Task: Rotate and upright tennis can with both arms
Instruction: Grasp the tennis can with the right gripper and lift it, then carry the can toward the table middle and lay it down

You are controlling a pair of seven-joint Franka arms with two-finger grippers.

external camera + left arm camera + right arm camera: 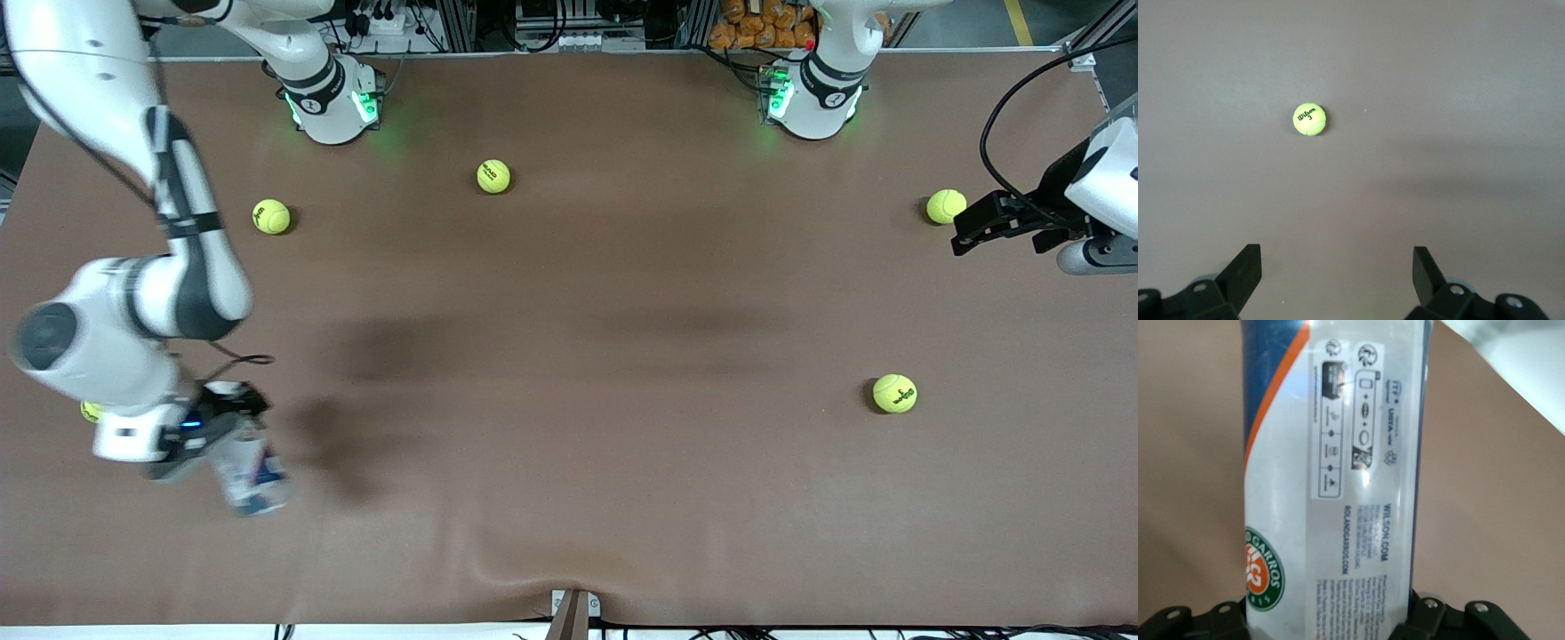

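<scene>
Front view: tennis can [256, 476], tilted, free end toward the camera, clamped by right claw [233, 425]; left claw [976, 228] spread wide, empty, waiting.

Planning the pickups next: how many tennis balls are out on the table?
5. Two lie near the right arm's base, one by the left claw, one nearer the camera, and one half hidden under the right arm. Others may be hidden.

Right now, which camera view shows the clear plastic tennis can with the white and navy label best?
Right wrist view: the clear plastic tennis can fills the frame and its label print is readable. The front view shows it small and blurred, held in the right end effector near the right arm's end of the table. The left wrist view misses it.
</scene>
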